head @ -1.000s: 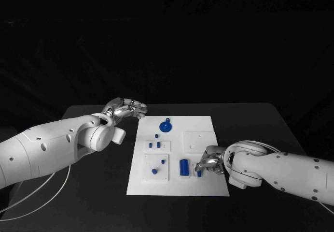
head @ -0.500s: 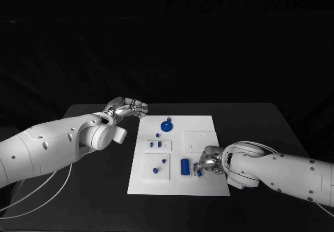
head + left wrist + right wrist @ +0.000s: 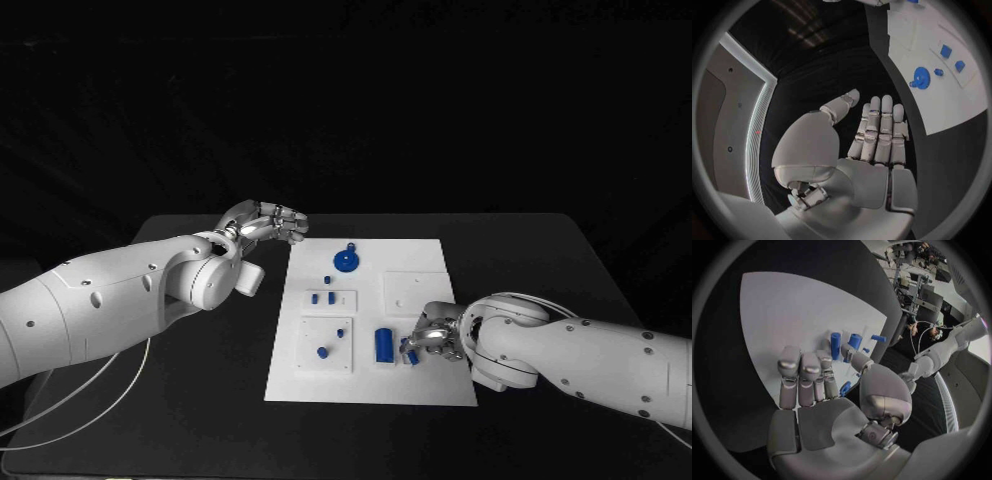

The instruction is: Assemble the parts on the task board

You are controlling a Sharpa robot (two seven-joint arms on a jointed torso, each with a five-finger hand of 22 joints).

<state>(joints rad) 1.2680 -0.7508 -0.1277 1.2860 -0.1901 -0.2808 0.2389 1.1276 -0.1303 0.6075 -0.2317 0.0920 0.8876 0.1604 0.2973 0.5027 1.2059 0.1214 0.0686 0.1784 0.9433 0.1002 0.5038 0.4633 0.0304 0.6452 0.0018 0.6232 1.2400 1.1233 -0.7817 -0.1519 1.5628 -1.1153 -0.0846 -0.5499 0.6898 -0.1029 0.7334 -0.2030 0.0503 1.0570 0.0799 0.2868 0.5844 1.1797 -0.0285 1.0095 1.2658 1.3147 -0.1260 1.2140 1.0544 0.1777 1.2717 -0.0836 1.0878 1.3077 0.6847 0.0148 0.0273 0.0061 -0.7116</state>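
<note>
The white task board lies in the middle of the black table. On it are a blue gear, two small blue blocks, two little blue pegs and a taller blue block. My right hand rests over the board's right side, its fingers curled. A small blue part sits between its thumb and fingers, also seen as the blue part; whether it is gripped is unclear. My left hand hovers off the board's far left corner, flat and empty.
Bare black table surrounds the board on all sides. My left forearm stretches along the board's left side, and my right forearm lies to the right of the board's near corner.
</note>
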